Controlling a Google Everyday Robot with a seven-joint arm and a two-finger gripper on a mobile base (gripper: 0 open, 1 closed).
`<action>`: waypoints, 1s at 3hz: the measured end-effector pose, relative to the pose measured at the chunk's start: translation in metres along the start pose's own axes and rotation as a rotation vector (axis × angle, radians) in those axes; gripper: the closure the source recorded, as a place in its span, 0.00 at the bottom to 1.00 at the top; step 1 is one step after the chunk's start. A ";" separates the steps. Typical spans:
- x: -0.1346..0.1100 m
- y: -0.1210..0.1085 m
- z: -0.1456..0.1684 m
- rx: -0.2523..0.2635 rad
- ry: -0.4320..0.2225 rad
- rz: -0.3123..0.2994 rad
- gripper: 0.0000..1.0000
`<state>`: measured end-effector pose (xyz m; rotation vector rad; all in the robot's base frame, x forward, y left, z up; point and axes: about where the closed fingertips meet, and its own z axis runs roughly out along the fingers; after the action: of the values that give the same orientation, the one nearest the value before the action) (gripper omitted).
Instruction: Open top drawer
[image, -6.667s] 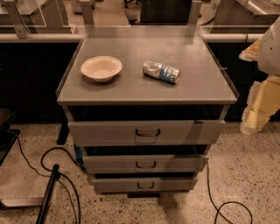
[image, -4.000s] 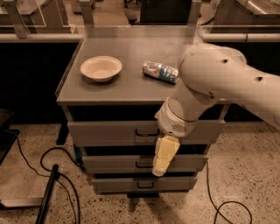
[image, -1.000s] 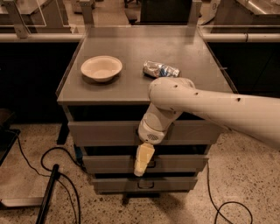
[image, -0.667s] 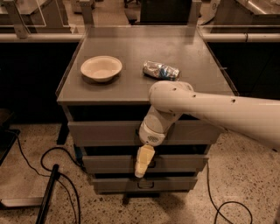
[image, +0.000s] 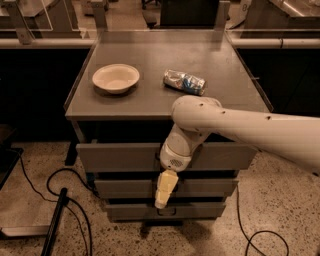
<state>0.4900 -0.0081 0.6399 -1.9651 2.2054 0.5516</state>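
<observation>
The top drawer (image: 115, 157) is the widest grey front, just under the cabinet top; it stands slightly out with a dark gap above it. Its handle is hidden behind my white wrist (image: 176, 152). My gripper (image: 161, 199) hangs down from the wrist in front of the middle drawer (image: 125, 188), just below the centre of the top drawer front. The arm (image: 250, 130) reaches in from the right.
A cream bowl (image: 115, 78) and a crushed can (image: 184, 82) lie on the cabinet top (image: 150, 50). The bottom drawer (image: 200, 210) sits lowest. Black cables (image: 35, 190) and a dark pole (image: 55, 222) lie on the speckled floor at left; another cable (image: 260, 235) lies at right.
The arm swung in from the right edge and settled in front of the drawers. Over the last second the gripper shifted only slightly. The top drawer front has come slightly further out; the lower fronts have not visibly moved.
</observation>
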 end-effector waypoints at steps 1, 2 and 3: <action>0.001 0.034 -0.013 -0.016 -0.035 0.016 0.00; 0.011 0.077 -0.032 -0.016 -0.072 0.053 0.00; 0.020 0.105 -0.046 -0.004 -0.083 0.090 0.00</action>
<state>0.3907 -0.0341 0.6942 -1.8173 2.2516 0.6380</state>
